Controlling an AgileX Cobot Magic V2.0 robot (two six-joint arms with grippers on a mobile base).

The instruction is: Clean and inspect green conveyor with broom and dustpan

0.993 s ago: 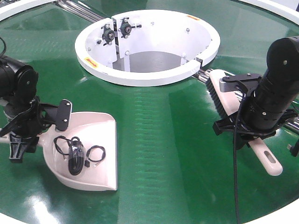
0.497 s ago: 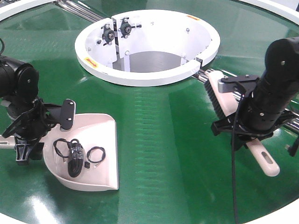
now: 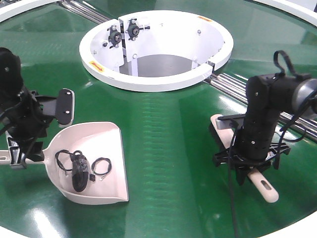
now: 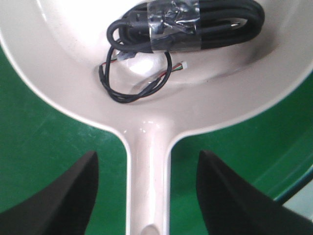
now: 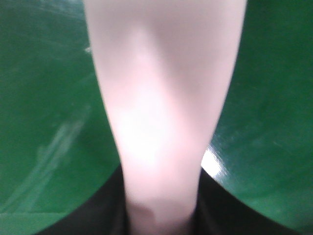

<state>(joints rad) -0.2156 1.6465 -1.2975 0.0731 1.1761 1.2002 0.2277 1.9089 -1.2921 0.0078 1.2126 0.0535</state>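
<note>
In the front-facing view, the dustpan (image 3: 106, 144) lay on the green conveyor (image 3: 168, 134) at the robot's left, well apart from the white ring (image 3: 148, 82), with a taped bundle of black cable (image 3: 79, 168) inside its scoop. The left gripper (image 3: 39, 131) was held over the pan's handle with its fingers spread wide. At the right, the broom (image 3: 263, 186) was held low over the belt by the right gripper (image 3: 250, 166), near the steel roller strips (image 3: 257, 87). Only the broom's head and the slotted end of its handle showed past the arm. In the left wrist view, the dustpan handle (image 4: 146, 161) ran between the two dark fingers (image 4: 68, 196), with clear green showing on either side, so nothing was gripped. In the right wrist view, the broom handle (image 5: 161, 107) filled the frame and dark finger material pressed against both of its sides at the bottom edge, so the gripper was judged to be clamped on it. Whether the bristles touched the belt could not be told. Since the debris was already in the pan, the sweeping step was judged largely done and the pan had been set down and let go. The next move would call for the left gripper to be drawn away and for the pan to be left on the belt, so that the bundle is not tipped out.
</note>
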